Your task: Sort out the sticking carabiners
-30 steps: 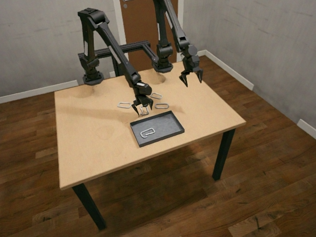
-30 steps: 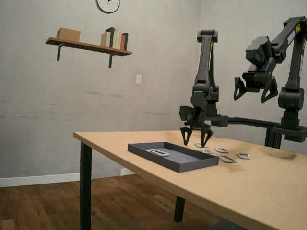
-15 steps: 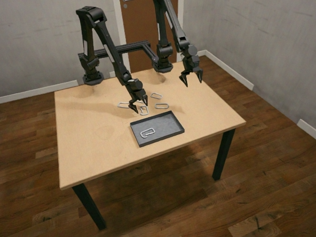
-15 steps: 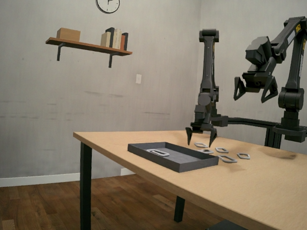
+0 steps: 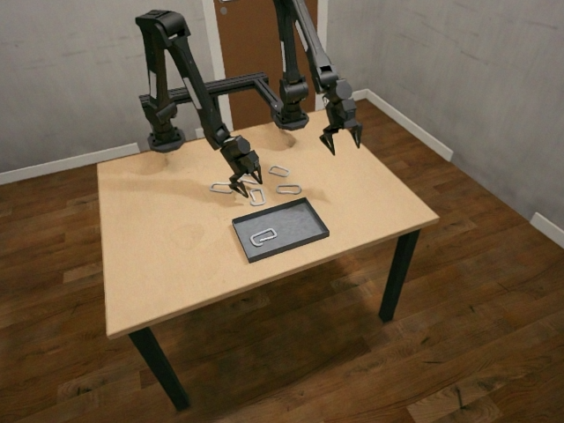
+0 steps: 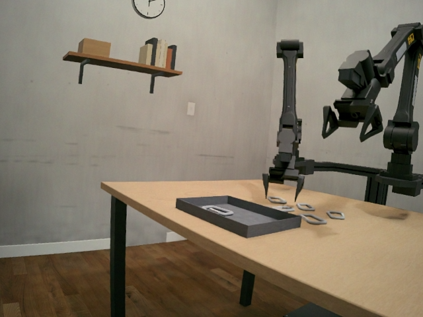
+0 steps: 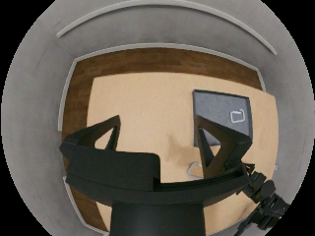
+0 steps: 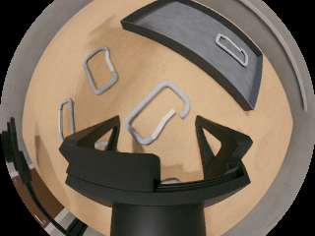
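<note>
Two black robot arms (image 5: 196, 92) (image 6: 289, 88) stand at a wooden table (image 5: 154, 255) (image 6: 369, 259) in a lab-like room with scuffed gray walls (image 5: 455, 59) (image 6: 218, 85), a plank floor (image 5: 291, 355) (image 6: 68, 282), and a shelf (image 6: 119, 63) of books (image 6: 160, 53) beneath a wall clock (image 6: 149, 4).

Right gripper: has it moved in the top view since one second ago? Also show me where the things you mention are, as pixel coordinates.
Yes, the right gripper (image 5: 254, 189) (image 6: 280, 199) (image 8: 157, 117) has moved farther from the grey tray (image 5: 291, 218) (image 6: 273, 226) (image 7: 212, 105) (image 8: 197, 29).
</note>
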